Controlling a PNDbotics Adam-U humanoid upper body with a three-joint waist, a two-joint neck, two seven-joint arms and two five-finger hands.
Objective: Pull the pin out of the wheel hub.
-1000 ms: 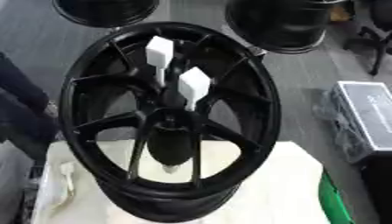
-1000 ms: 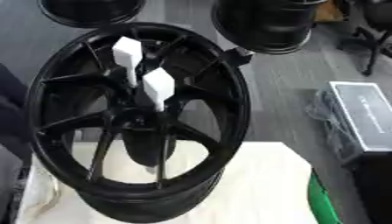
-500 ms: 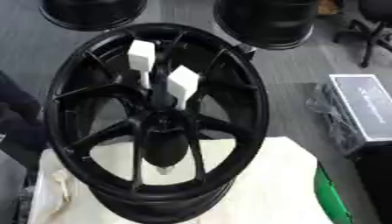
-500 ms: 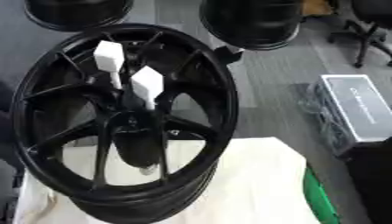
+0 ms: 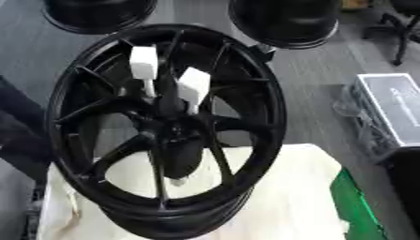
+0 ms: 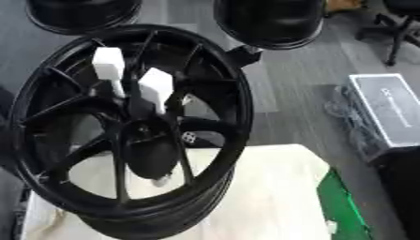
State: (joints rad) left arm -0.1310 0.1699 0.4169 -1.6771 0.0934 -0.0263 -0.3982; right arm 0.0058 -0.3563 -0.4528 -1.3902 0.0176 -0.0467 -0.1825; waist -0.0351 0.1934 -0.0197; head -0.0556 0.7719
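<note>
Neither hand shows in either view, so you can't judge fingers or which is nearer — two white-capped pins [image 5: 194, 86] stand in the wheel hub [image 5: 172, 123] mid-frame, shafts pointing up out of it.

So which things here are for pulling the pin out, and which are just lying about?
For the job:
big black spoked wheel hub
two white block-topped pins stuck in its middle

Just lying about:
other black wheels on the floor
grey box
green thing
cream cloth
</note>
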